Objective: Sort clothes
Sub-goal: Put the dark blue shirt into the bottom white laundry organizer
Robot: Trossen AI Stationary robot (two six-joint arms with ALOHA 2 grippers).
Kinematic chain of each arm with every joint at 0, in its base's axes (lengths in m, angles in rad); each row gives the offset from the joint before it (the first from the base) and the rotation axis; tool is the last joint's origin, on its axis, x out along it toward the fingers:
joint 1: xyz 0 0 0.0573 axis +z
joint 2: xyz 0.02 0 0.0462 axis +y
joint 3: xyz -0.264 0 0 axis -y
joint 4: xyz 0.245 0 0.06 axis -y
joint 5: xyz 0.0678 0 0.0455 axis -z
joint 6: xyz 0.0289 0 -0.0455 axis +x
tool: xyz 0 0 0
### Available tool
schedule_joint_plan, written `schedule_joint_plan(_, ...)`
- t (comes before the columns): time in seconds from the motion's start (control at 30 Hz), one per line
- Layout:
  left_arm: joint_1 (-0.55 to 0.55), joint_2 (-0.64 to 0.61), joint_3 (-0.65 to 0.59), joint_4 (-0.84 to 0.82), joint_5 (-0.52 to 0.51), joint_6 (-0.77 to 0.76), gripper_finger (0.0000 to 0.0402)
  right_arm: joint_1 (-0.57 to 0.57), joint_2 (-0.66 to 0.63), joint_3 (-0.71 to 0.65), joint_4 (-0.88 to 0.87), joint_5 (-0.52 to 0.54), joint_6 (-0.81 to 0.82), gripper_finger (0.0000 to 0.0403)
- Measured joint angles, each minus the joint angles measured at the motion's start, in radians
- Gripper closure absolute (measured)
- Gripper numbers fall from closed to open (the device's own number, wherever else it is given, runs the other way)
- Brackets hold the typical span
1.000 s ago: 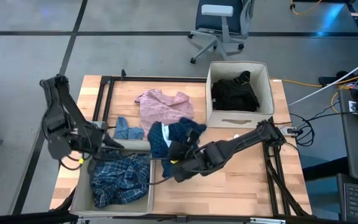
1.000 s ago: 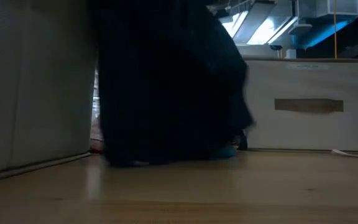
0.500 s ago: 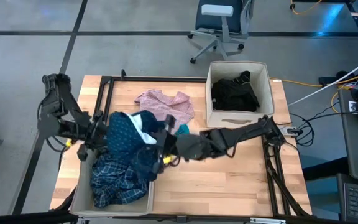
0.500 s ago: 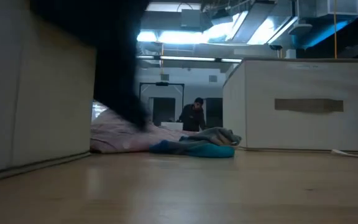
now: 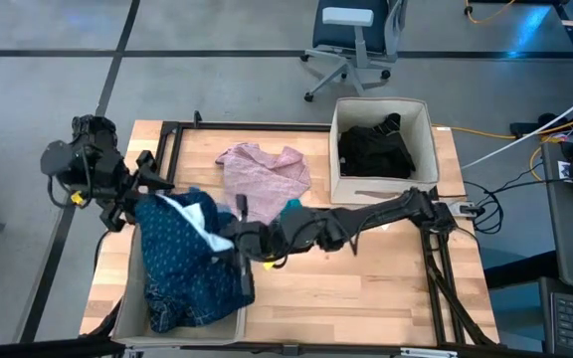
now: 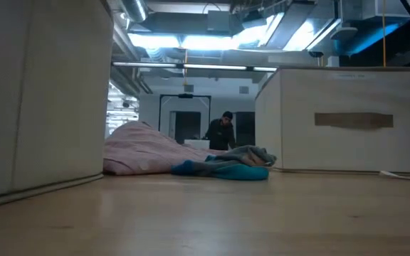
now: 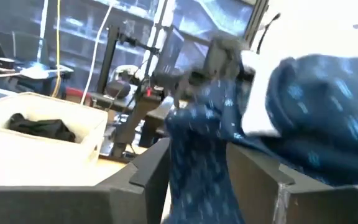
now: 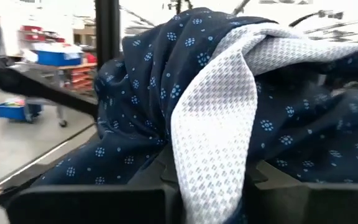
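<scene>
Your right gripper holds the dotted navy garment [image 5: 182, 249] over the left bin [image 5: 125, 316].
Right gripper [image 5: 239, 239] alone pinches it closed.

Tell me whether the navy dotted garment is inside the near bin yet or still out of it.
Partly in. The navy dotted garment drapes over the near bin, held by the right gripper alone, its lower part hanging inside.

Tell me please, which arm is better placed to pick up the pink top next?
Probably the right. The right gripper is nearer the pink top; the left gripper sits at the table's far left edge. Only the right still holds the dotted navy garment over the near bin.
</scene>
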Motion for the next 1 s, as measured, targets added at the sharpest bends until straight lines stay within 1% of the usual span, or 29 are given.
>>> schedule_joint_plan(0.07,0.0,-0.007,0.0,0.006,-0.002,0.013,0.0254,0.0,0.023,0.0,0.007,-0.02,0.005,0.0342)
schedule_joint_plan(0.23,0.0,-0.012,0.0,0.002,-0.002,0.017,0.0254,-0.001,0.098,0.0,-0.006,-0.018,0.011,0.0342)
schedule_joint_plan(0.5,0.0,-0.01,0.0,-0.009,-0.001,0.017,0.0254,-0.015,0.236,0.0,-0.097,-0.021,0.041,0.0341)
schedule_joint_plan(0.53,0.0,-0.01,0.0,-0.009,-0.001,0.017,0.0254,-0.015,0.256,0.0,-0.106,-0.032,0.041,0.0336)
schedule_joint_plan(0.7,0.0,-0.007,0.0,-0.021,-0.001,0.015,0.0254,-0.013,0.322,0.0,-0.126,-0.09,0.068,0.0279)
schedule_joint_plan(0.83,0.0,-0.003,0.0,-0.063,0.0,-0.01,0.0254,-0.013,0.333,0.0,-0.128,-0.072,0.135,0.0233)
schedule_joint_plan(1.0,0.0,-0.002,0.0,-0.125,0.0,-0.058,0.0254,-0.012,0.311,0.003,-0.181,-0.069,0.141,0.0169)
